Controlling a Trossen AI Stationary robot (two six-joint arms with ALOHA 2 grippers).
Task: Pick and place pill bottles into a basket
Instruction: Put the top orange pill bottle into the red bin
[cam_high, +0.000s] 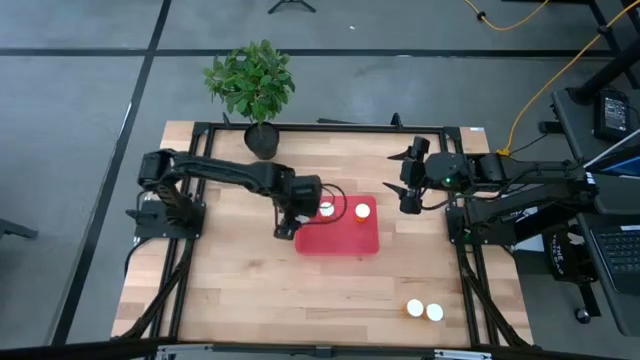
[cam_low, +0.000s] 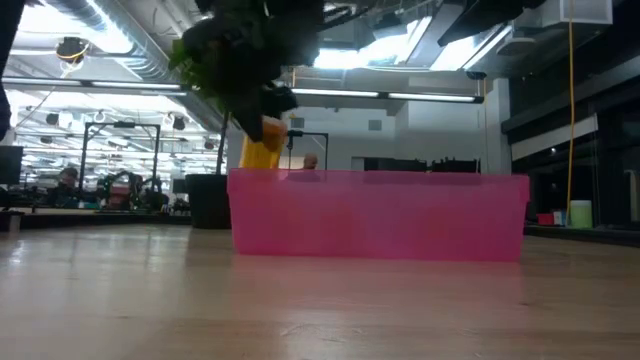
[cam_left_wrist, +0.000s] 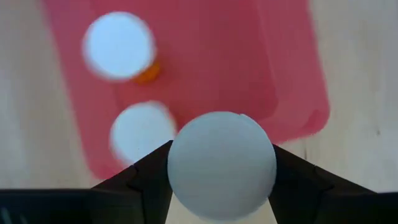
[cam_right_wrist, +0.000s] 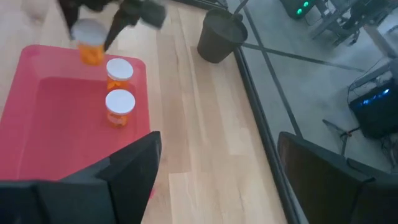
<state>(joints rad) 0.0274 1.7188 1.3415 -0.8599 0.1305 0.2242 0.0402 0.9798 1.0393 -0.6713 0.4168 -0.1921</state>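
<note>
Both arms are dark, almost black, built of slim tubes joined by chunky rounded joints. The left arm (cam_high: 225, 172) has a black cable looping near its wrist. The right arm (cam_high: 520, 172) shows a small green light (by its wrist). Fingers (cam_right_wrist: 118, 171) are flat, matte black.

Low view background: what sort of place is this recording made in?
Probably a robotics lab or open workshop hall: exposed ceiling ducts and strip lights, more equipment frames beyond the table, and a yellow cable running across the floor.

Five pill bottles (cam_high: 361, 211) (one tray (cam_high: 340, 240))
</note>
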